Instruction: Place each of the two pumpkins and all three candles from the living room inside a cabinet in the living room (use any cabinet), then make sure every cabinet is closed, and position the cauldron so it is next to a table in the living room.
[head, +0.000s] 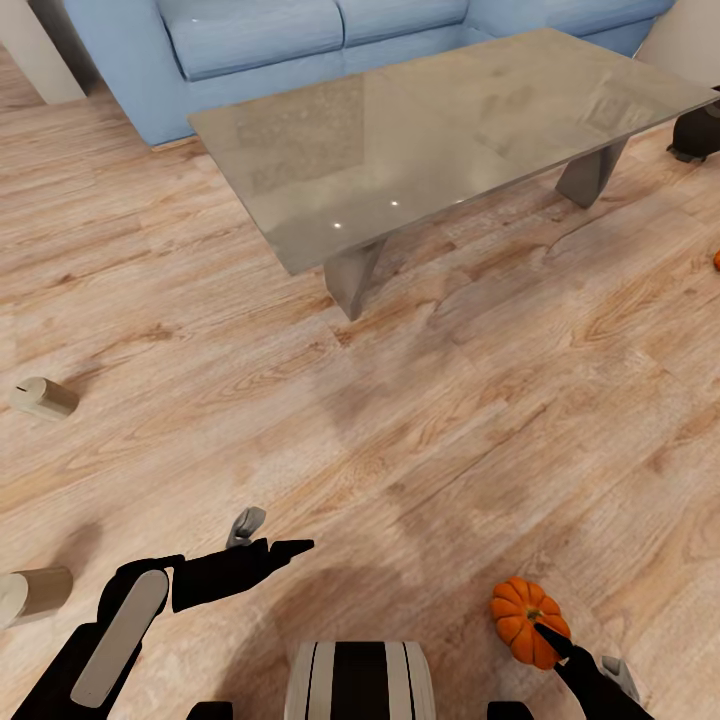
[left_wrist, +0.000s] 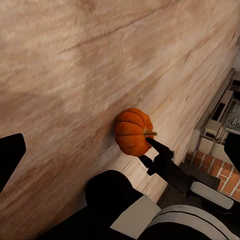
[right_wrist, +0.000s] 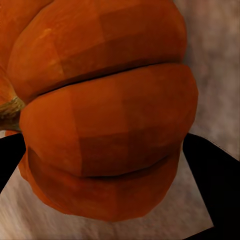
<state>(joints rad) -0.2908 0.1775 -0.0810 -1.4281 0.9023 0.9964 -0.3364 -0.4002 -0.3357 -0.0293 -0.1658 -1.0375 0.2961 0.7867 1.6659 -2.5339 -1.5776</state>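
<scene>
While the right gripper (head: 548, 636) is seen at the lower right of the head view, a small orange pumpkin (head: 527, 618) is held between its dark fingers, one fingertip (head: 545, 632) being laid across the fruit's near side. From the right wrist camera the pumpkin (right_wrist: 105, 115) is pressed close against the lens, with black finger pads (right_wrist: 215, 175) showing on either side of it, so the jaws are closed to the fruit's width. From the left wrist camera the same pumpkin (left_wrist: 133, 132) is seen against the wooden floor (left_wrist: 75, 65), a pointed black finger (left_wrist: 159, 148) touching it just beside its yellowish stem.

The left gripper (head: 262, 548) is held low over the floor (head: 470, 420), well to the left of the pumpkin; its fingers are spread wide and nothing is held between them.

The grey coffee table (head: 440, 130) stands well beyond the pumpkin, with a blue sofa (head: 300, 50) behind it. Part of the black cauldron (head: 697, 132) is seen on the floor just past the table's right end. A sliver of a second orange pumpkin (head: 716, 260) is cut off by the frame edge, nearer than the cauldron. Two beige candles are found on the floor far to the left of the pumpkin: one candle (head: 44, 398) lies tipped on its side, and another candle (head: 34, 592) lies nearer, just beside the left arm.
</scene>
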